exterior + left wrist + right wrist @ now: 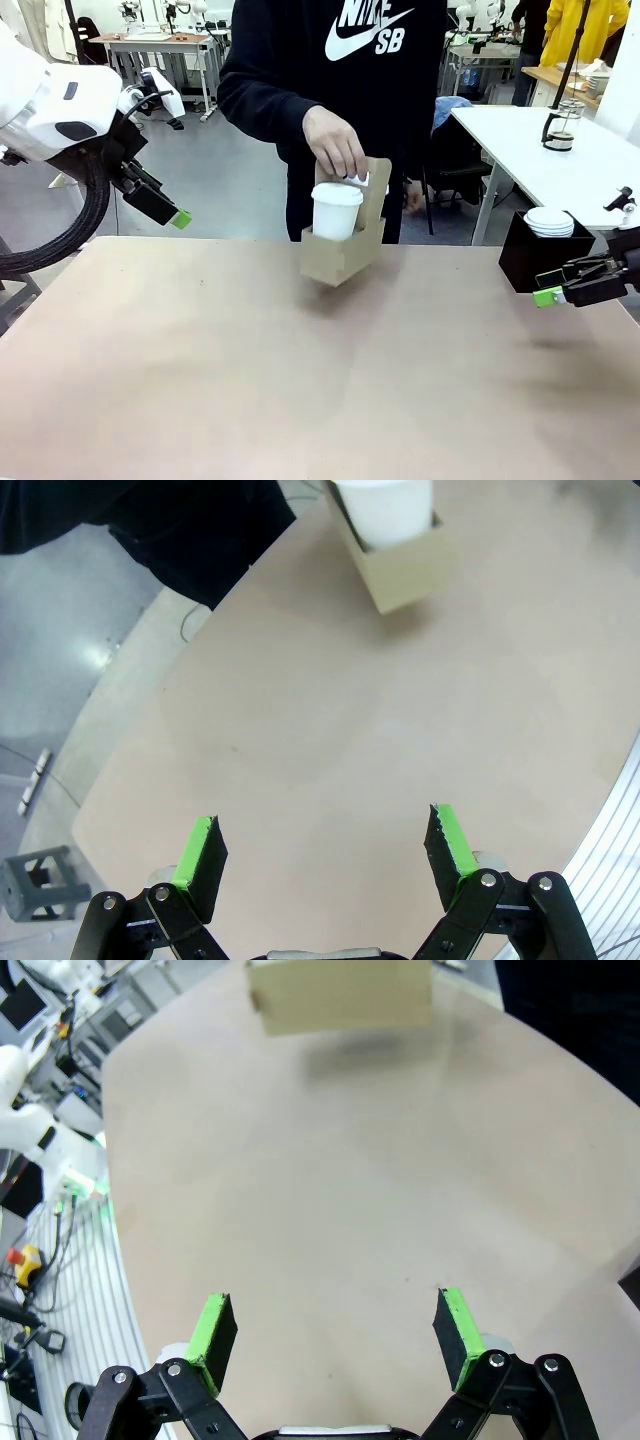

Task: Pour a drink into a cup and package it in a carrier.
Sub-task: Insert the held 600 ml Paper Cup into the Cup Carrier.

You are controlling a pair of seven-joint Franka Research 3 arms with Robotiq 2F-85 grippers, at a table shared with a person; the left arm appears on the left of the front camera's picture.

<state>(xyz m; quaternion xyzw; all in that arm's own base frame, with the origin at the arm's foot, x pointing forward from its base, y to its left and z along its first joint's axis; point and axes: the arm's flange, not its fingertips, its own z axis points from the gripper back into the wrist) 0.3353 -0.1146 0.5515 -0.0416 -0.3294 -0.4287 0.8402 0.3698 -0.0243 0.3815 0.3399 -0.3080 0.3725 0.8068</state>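
Observation:
A person's hand (333, 140) grips the handle of the brown cardboard carrier (345, 250) and holds it just above the far middle of the table. A white lidded cup (335, 210) stands in it. The left wrist view shows the carrier (405, 568) with the cup (385, 508) at its top edge; the right wrist view shows the carrier (340, 995) at its top edge too. My left gripper (172, 213) (325, 850) hangs open at the far left, off the table. At the right edge my right gripper (553, 287) (335, 1332) is open with nothing between its fingers. The drink is in the carrier.
A black square box (535, 258) with a stack of white lids (550, 221) stands at the table's far right, just behind my right gripper. A white side table (560, 165) behind carries a glass press pot (562, 125). The tan tabletop (300, 380) is bare in front.

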